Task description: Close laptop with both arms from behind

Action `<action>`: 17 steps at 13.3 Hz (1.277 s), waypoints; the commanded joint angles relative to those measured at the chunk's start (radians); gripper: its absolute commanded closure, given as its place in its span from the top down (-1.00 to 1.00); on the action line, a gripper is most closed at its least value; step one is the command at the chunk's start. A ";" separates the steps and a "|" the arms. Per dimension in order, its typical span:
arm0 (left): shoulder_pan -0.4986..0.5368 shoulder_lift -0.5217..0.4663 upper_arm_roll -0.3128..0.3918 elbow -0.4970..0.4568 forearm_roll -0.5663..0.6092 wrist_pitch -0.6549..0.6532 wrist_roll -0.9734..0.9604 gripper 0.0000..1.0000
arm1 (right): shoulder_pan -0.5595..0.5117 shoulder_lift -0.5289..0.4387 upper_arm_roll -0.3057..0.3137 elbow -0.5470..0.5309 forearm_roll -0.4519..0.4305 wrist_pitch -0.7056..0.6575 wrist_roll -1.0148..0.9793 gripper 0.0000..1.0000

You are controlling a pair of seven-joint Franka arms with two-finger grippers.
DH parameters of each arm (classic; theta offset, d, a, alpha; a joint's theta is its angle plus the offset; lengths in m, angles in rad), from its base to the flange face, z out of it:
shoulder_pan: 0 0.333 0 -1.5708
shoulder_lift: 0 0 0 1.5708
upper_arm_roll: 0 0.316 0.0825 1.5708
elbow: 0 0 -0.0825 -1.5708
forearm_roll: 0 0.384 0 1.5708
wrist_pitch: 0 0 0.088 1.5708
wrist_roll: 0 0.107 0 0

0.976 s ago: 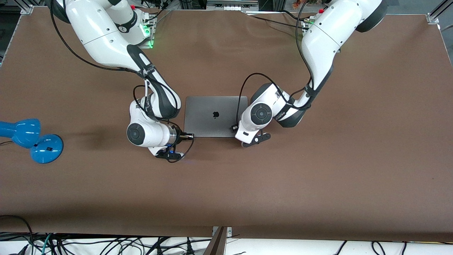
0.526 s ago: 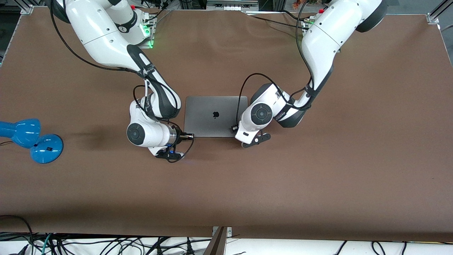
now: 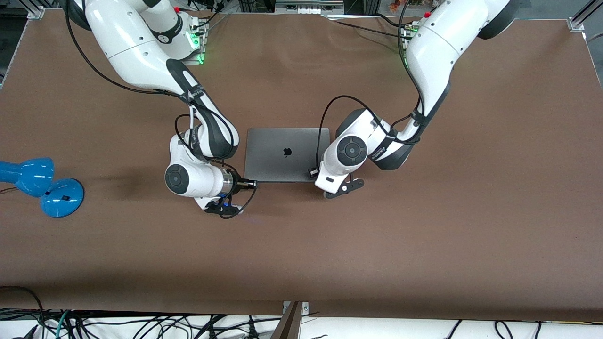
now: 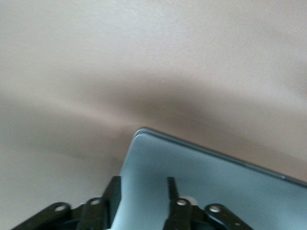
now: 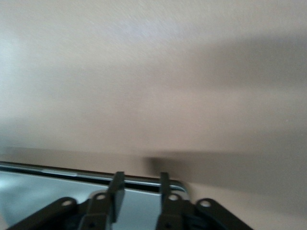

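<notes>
The space-grey laptop (image 3: 282,155) lies flat on the brown table with its lid down and the apple logo up. My right gripper (image 3: 253,183) is at the laptop's near corner toward the right arm's end. In the right wrist view its fingers (image 5: 117,184) stand apart over the lid (image 5: 48,196), where a thin dark seam runs along the edge. My left gripper (image 3: 312,172) is at the near corner toward the left arm's end. In the left wrist view its fingers (image 4: 113,191) stand apart over the lid (image 4: 216,187).
A blue lamp (image 3: 42,186) lies at the right arm's end of the table. The brown table top (image 3: 424,226) spreads wide around the laptop. Cables hang below the near edge.
Both wrists have shifted slightly outward from the laptop, each toward its own arm's end of the table. The laptop has not visibly moved.
</notes>
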 commanded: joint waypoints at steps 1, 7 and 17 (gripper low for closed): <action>0.008 -0.120 -0.004 -0.039 0.035 -0.119 0.048 1.00 | -0.008 -0.009 -0.003 0.104 -0.033 -0.133 -0.006 0.80; 0.075 -0.430 -0.012 -0.322 0.015 -0.127 0.222 1.00 | -0.006 -0.031 -0.126 0.352 -0.075 -0.454 -0.018 0.99; 0.293 -0.809 -0.010 -0.527 -0.037 -0.300 0.666 1.00 | -0.121 -0.302 -0.149 0.355 -0.321 -0.626 -0.044 0.99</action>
